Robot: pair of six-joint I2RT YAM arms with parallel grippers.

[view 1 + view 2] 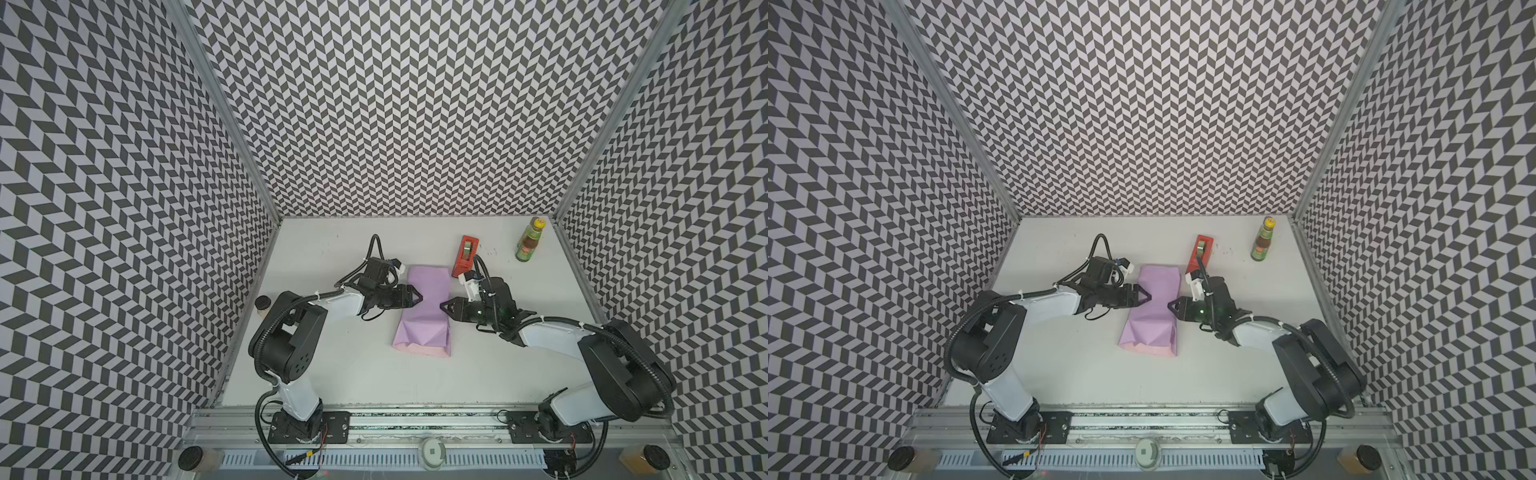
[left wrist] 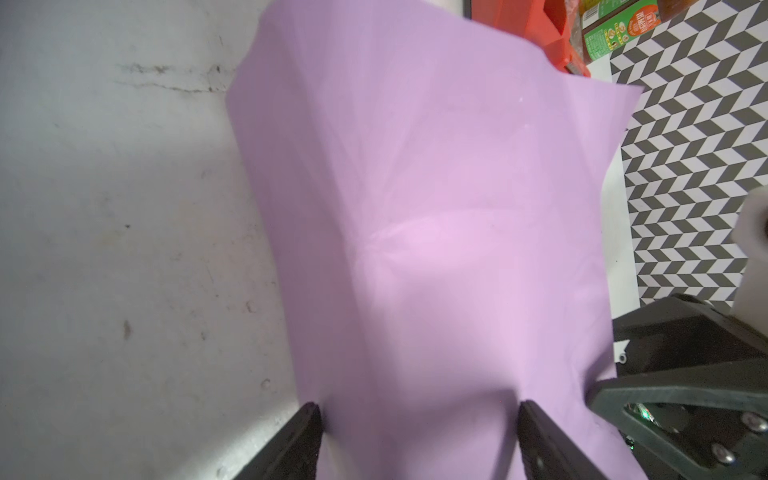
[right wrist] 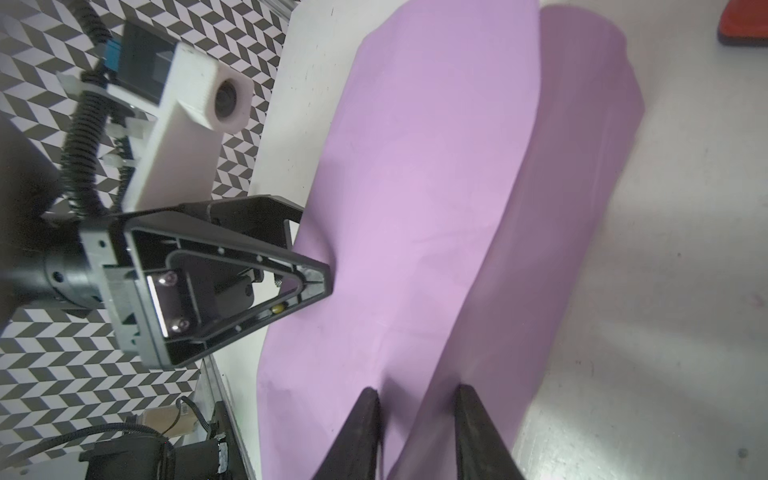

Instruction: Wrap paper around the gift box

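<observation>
The lilac paper (image 1: 424, 320) (image 1: 1152, 316) lies folded over into a long hump at the table's middle, with a pale pink strip showing at its near end. The gift box is hidden under it. My left gripper (image 1: 417, 297) (image 2: 417, 415) is open wide, and its tips press into the hump's left side. Opposite it, my right gripper (image 1: 444, 305) (image 3: 417, 390) touches the right side. Its jaws are narrowly open and straddle a ridge in the paper (image 3: 436, 187). The paper narrows to a waist between the two grippers.
A red tape dispenser (image 1: 466, 255) (image 1: 1202, 251) stands just behind the right gripper. A sauce bottle (image 1: 530, 241) stands upright in the back right corner. A small dark-lidded jar (image 1: 262, 304) sits at the table's left edge, by the left arm. Patterned walls enclose three sides.
</observation>
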